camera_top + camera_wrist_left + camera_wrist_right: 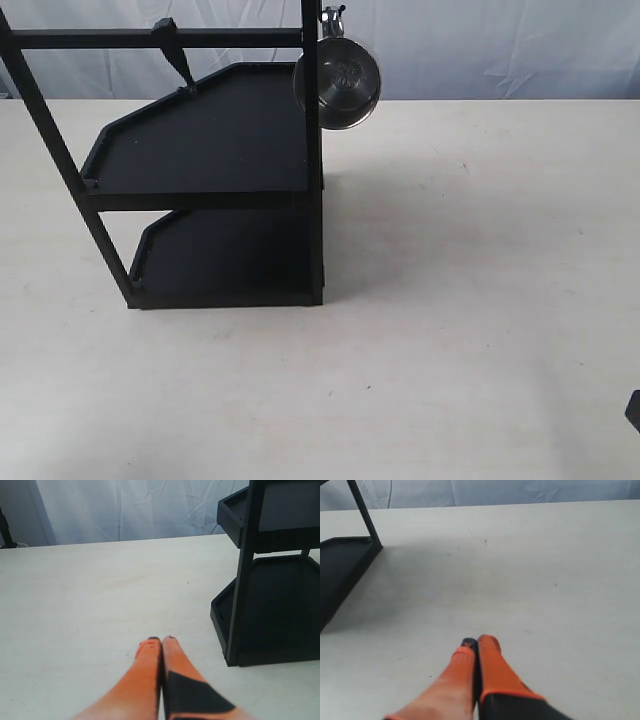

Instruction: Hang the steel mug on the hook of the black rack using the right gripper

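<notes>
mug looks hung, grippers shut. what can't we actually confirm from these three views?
- The hook: in the exterior view the steel mug hangs by the black rack post, but its handle top is just below the frame's upper edge, and only the hook's tip is seen.
- Mug: absent from both wrist views.
- Right gripper: the exterior view shows only a dark sliver at the right edge.
- Left gripper: outside the exterior view.

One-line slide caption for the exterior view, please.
Steel mug hangs by its handle at the black rack's top right post, above the white table; both shelves bare.
</notes>
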### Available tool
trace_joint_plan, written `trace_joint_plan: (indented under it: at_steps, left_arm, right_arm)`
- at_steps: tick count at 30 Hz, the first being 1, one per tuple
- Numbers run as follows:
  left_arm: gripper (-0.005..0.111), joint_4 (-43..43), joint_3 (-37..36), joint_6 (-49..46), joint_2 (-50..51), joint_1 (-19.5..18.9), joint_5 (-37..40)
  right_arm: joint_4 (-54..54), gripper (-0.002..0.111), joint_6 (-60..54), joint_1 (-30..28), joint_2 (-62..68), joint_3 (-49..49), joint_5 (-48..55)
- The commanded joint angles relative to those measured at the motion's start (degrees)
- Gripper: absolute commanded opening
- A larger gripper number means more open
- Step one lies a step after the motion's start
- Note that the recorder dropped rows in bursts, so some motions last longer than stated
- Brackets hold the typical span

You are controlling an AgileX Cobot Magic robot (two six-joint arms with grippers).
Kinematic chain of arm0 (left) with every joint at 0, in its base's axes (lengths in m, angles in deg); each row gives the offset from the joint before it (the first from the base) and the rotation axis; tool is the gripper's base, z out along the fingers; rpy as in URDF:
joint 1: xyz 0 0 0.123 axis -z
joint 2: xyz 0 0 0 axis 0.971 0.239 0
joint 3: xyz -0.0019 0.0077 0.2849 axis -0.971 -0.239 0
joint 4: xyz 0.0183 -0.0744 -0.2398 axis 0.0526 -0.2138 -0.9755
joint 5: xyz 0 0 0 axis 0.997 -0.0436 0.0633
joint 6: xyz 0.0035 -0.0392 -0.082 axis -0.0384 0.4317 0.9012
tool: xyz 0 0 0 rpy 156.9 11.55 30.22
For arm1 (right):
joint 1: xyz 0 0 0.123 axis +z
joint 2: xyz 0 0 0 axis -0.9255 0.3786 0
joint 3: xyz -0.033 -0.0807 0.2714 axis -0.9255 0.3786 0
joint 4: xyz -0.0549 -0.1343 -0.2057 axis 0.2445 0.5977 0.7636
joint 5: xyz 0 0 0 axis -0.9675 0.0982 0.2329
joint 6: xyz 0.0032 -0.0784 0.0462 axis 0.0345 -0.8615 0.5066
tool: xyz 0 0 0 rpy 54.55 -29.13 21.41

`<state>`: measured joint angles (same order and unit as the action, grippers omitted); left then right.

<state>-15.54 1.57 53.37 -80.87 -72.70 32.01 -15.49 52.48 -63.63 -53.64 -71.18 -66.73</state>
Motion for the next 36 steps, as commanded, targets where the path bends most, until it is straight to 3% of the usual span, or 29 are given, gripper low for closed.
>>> trace_joint_plan:
  at_steps: [1,36]
  left_arm:
    - [0.000,0.0,0.1,0.2,0.2,0.1,-0.7]
    - [0.000,0.0,0.1,0.2,0.2,0.1,-0.7]
  right_arm:
    - [-4.3,0.000,-6.8,-0.1,-1.9,0.4,-0.4]
    - [-6.4,0.000,-12.9,-0.1,-7.9,0.4,1.1]
